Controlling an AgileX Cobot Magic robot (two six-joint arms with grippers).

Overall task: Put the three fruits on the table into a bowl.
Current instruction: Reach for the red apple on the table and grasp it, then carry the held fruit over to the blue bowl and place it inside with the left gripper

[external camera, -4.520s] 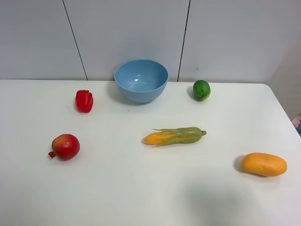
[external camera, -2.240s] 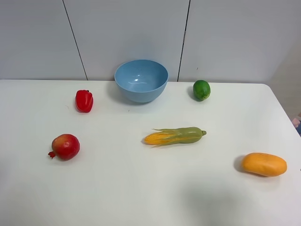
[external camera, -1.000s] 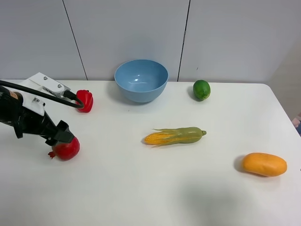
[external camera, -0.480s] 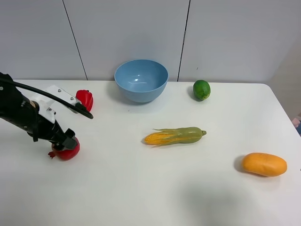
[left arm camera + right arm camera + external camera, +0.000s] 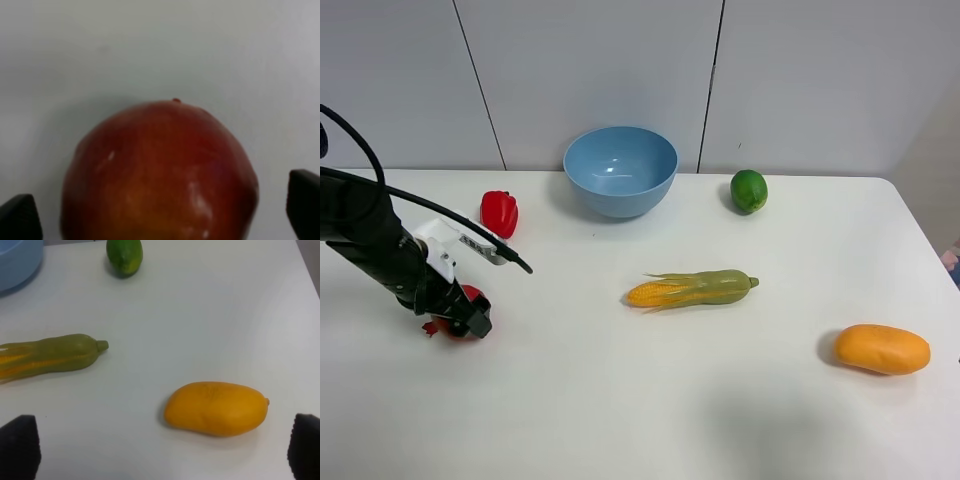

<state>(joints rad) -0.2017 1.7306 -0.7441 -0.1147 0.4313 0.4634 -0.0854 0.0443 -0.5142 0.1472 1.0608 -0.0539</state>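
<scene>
Left gripper (image 5: 160,217) wide open, straddling pomegranate (image 5: 160,165), gap each side, nothing gripped.
Pomegranate on table's (image 5: 620,400) left side, well apart from bowl (image 5: 620,197) at back edge; pepper (image 5: 499,213) near that line. Right gripper (image 5: 162,454) open, empty, by mango (image 5: 216,408) near right edge.

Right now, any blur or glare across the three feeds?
Left wrist: pomegranate low in the frame, soft-focused, small glints on its skin. Right wrist: mango fairly sharp, soft shadow beside it. Exterior high: even light, mild highlight inside the bowl.
</scene>
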